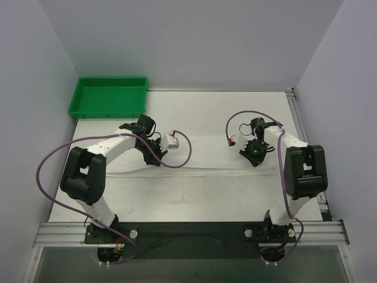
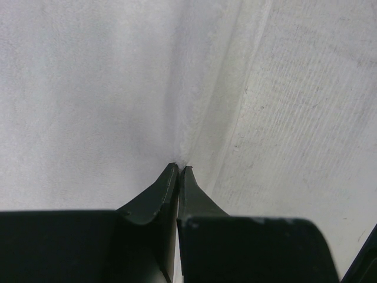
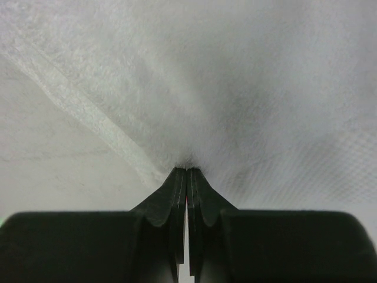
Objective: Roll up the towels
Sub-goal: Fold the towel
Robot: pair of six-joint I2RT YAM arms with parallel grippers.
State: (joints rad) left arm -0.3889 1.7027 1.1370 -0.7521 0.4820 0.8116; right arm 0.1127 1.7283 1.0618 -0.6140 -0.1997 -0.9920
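Observation:
The white towel lies spread across the table, nearly as wide as it, with its near edge a little rumpled. My left gripper is at that near edge on the left. In the left wrist view its jaws are shut on a raised fold of the towel. My right gripper is at the same edge on the right. Seen from the right wrist, it is shut on towel cloth that puckers at the tips.
A green plastic tray stands at the back left corner. Bare table runs between the towel's near edge and the arm bases. Walls close in on the left, back and right.

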